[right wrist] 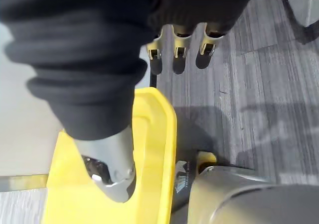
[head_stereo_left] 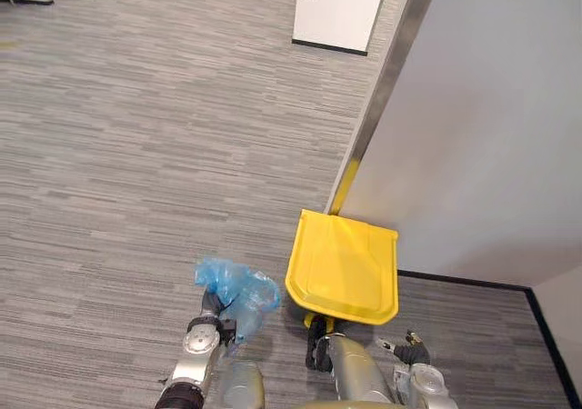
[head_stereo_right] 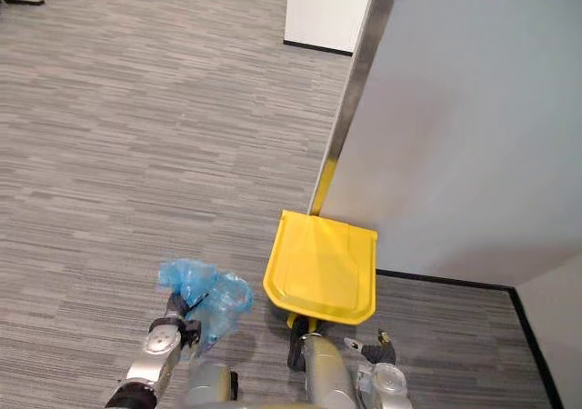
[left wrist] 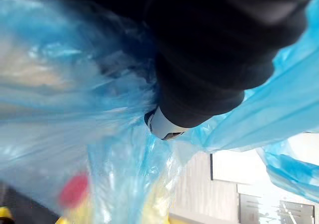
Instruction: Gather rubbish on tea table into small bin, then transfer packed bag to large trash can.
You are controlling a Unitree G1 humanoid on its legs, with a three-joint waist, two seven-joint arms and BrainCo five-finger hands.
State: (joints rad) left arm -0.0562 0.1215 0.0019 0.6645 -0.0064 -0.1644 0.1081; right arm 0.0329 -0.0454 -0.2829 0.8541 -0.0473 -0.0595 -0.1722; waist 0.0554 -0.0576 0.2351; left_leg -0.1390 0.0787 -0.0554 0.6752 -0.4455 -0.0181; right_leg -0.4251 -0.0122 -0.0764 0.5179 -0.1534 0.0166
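One yellow bin lid (head_stereo_left: 344, 268) lies at lower centre, one blue bag (head_stereo_left: 238, 293) just left of it, and one white block (head_stereo_left: 338, 7) stands at the top edge. There are two robot hands: the left hand (head_stereo_left: 218, 324) by the bag and the right hand (right wrist: 112, 171) at the lid. Inside the bag is one red blob (left wrist: 75, 190) and perhaps one yellow patch (left wrist: 158, 206), too blurred to count surely.

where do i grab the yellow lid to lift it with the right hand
Take the yellow lid by its near rim, the edge facing the robot, reaching under the lip from the robot's side. Its far edge sits against the wall, so the hinge is probably there. The right hand is at that rim; the left hand holds the blue bag.
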